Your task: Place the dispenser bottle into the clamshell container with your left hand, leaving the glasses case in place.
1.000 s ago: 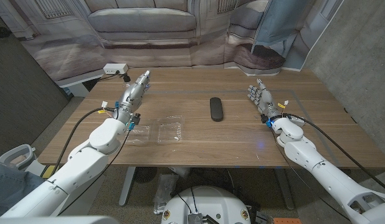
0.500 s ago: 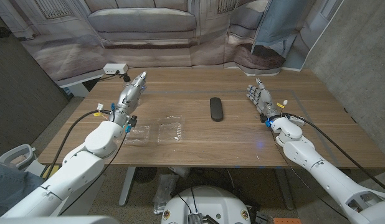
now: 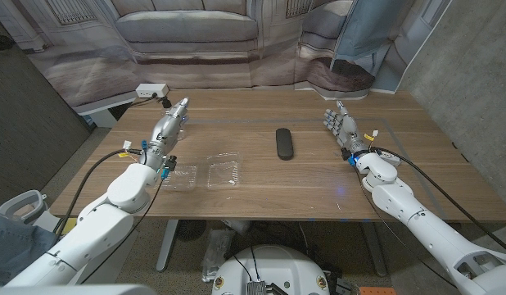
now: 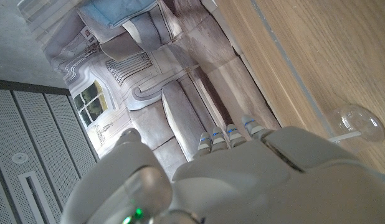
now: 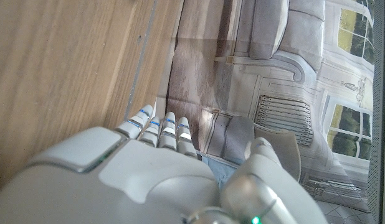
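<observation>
Your left hand (image 3: 166, 129) holds nothing: its fingers (image 4: 228, 134) are straight and close together, reaching out over the table (image 3: 318, 184). Your right hand (image 3: 341, 129) stands apart on its own side, fingers extended and also empty.

In the left wrist view, the dispenser bottle (image 4: 356, 121) shows as a small clear shape with a white tube inside, on the wood just beside your left hand. I can only faintly pick it out in the head view.

It is probably light, hard and slick, and likely to tip or skid if nudged, so wrap its body rather than its pump.

The clear clamshell container (image 3: 223, 174) lies open near your left forearm. The black glasses case (image 3: 284, 143) lies well apart from it.
</observation>
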Robot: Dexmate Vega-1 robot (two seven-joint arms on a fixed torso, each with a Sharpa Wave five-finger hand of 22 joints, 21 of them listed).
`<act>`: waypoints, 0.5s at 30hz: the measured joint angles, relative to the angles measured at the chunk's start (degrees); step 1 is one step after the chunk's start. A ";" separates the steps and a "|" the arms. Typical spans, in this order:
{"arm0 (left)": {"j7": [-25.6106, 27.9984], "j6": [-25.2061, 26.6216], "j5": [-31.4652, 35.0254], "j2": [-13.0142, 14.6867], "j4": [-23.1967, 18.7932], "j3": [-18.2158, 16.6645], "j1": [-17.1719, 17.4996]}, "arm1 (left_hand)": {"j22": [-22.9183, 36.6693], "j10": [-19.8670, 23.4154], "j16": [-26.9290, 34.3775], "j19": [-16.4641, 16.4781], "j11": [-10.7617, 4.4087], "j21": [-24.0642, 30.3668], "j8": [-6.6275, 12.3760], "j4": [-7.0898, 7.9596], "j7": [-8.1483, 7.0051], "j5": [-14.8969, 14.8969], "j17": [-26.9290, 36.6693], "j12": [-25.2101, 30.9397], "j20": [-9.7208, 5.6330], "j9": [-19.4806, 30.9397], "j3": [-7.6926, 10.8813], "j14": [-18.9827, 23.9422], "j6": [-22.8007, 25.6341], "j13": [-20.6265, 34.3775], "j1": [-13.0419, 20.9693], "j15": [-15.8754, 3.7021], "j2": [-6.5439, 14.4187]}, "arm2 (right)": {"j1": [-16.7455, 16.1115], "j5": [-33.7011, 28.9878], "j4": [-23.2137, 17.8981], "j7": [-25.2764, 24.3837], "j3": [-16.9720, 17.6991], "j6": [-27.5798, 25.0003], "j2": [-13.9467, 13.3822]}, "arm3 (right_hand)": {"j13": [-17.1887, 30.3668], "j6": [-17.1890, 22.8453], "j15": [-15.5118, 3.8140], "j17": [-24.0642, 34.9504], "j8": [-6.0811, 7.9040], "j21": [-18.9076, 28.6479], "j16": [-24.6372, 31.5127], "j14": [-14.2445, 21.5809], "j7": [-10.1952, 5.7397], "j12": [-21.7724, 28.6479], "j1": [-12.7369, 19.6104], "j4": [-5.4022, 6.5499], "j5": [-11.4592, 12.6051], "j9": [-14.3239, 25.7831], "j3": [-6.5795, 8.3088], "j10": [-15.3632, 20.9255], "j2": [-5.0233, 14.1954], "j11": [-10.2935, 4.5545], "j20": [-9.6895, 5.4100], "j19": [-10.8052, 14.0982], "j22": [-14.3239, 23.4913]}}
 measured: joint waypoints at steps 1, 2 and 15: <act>0.05 -0.05 0.06 -0.03 -0.07 -0.16 0.22 | 0.00 0.00 0.00 0.00 0.00 0.00 -0.16 0.00 0.00 0.00 0.00 0.00 0.00 0.00 0.00 0.00 0.00 0.00 0.00 0.00 0.00 | 0.00 0.00 -0.01 0.00 0.00 0.01 0.01 | 0.00 0.00 0.00 0.00 0.00 0.00 0.00 0.00 0.00 0.00 0.00 0.00 0.00 0.00 0.00 0.00 0.00 0.00 0.00 0.00 0.00; 0.11 -0.10 0.11 -0.09 -0.17 -0.41 0.52 | 0.00 0.00 0.00 0.00 0.00 0.00 -0.31 0.00 0.00 0.00 0.00 0.00 0.00 0.00 0.00 0.00 0.00 0.00 0.00 0.00 0.00 | 0.00 0.00 -0.01 0.00 0.00 0.02 0.03 | 0.00 0.00 0.00 0.00 0.00 0.00 0.00 0.00 0.00 0.00 0.00 0.00 0.00 0.00 0.00 0.00 0.00 0.00 0.00 0.00 0.00; 0.99 0.43 0.68 -0.49 -1.52 -2.64 3.30 | 0.00 0.00 -0.36 -0.01 0.00 -0.43 -0.32 -0.15 0.00 -0.48 0.00 -0.21 0.62 -0.01 -0.15 0.00 0.00 0.00 0.55 0.00 0.09 | 0.35 -0.16 0.23 0.00 -0.25 0.34 0.56 | 0.00 0.62 -1.03 0.00 0.00 0.00 0.00 1.03 -0.62 0.00 0.38 -0.01 0.00 0.00 -0.01 1.13 0.38 -1.13 0.32 0.31 0.00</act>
